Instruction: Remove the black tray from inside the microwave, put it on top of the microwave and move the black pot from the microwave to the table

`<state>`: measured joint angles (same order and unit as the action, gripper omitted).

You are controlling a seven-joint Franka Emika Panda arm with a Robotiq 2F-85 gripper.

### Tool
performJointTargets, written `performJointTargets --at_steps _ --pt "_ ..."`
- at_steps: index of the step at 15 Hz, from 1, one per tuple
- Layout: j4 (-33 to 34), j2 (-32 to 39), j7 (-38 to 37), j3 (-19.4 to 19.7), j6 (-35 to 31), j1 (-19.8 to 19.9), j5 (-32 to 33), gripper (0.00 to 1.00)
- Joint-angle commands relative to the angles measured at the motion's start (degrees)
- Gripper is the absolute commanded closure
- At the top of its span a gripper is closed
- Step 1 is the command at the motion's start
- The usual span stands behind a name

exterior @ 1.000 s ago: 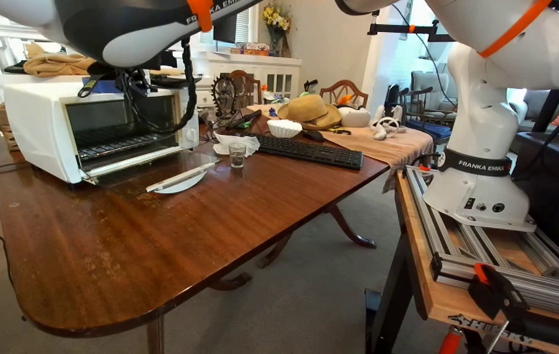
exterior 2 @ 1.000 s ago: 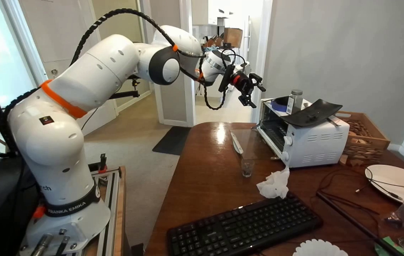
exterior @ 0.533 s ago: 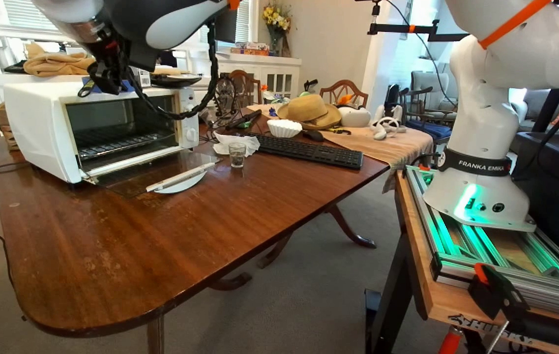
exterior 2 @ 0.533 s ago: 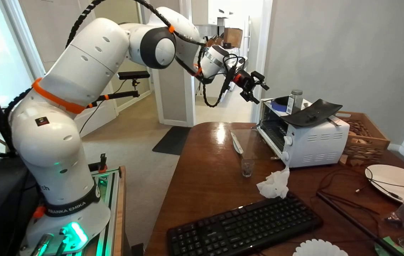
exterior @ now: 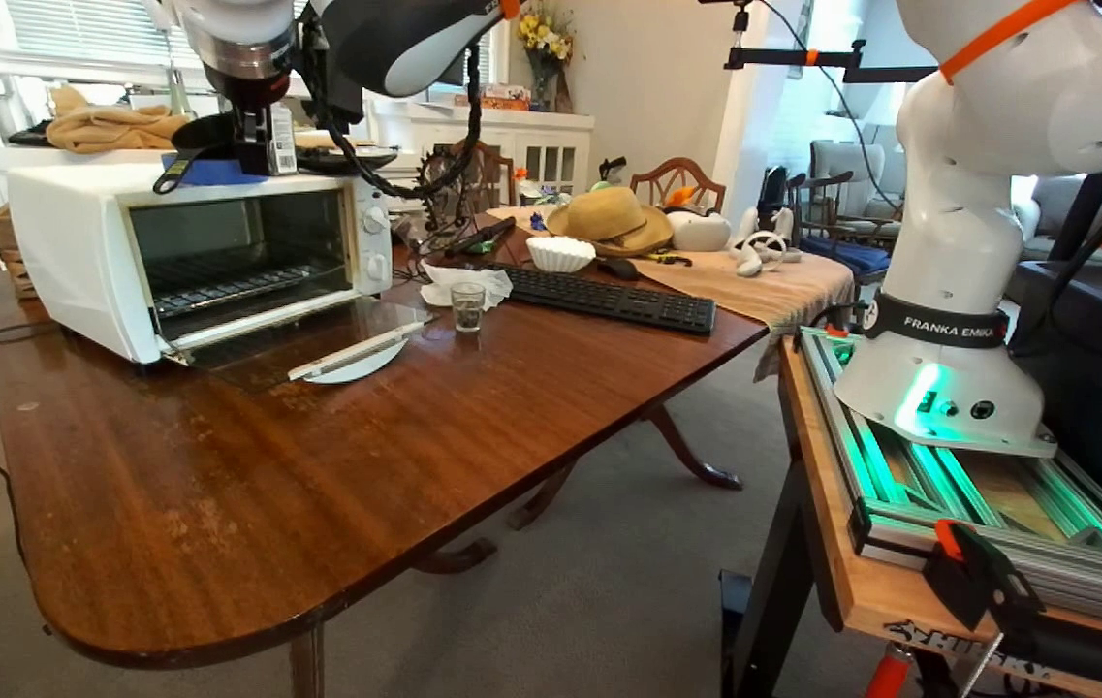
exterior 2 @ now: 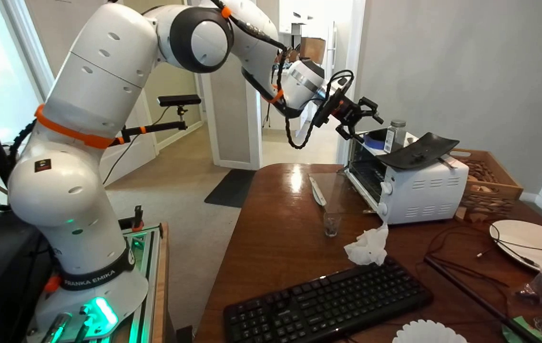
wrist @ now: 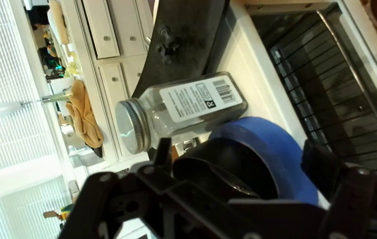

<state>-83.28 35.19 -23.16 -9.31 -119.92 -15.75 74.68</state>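
Wrist view: the gripper point(wrist: 238, 156) shows along the bottom of the frame, its 2 fingers wide apart and clamped on nothing, with the black pot point(wrist: 221, 151) low in the centre, in the gap as this camera sees it; whether a fingertip touches it, I cannot tell. A blue ring point(wrist: 282, 156), by its look a roll of tape, curves along the pot's right side, and a glass jar point(wrist: 181, 109) stands just beside, mid-frame. At upper left in an exterior view, the pot is above the top of the white toaster oven point(exterior: 76, 252), the task's microwave, whose glass door point(exterior: 318, 330) is down. At the right of the frame in an exterior view, the black tray point(exterior 2: 421, 151) already rests on that top, so I judge the 1st half of the task done and the step in hand to be reaching for the pot. Next, the fingers probably need to settle around its wall and close without catching the ring or the jar, then lift it toward the wooden table point(exterior: 211, 494) at lower left in an exterior view.
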Motion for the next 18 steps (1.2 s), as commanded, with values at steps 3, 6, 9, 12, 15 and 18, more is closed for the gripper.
performJointTargets --at_steps 3,6,9,12,15,18 --pt "-5.92 -4.29 4.73 -0.43 -4.51 -1.25 -0.6 0.0" --pt "-8.36 -6.07 5.38 -1.09 -7.16 -1.38 -0.91 0.0" --pt "-12.21 -9.22 4.12 -0.8 -12.39 -0.67 0.43 0.0" --pt "-8.91 -7.18 4.64 -0.28 -10.33 -1.69 -0.45 0.0" --pt "-10.56 -8.78 4.62 -0.27 -10.74 -1.27 -0.38 0.0" --pt "-13.49 -11.15 9.67 -0.62 -14.01 0.68 -1.21 0.0"
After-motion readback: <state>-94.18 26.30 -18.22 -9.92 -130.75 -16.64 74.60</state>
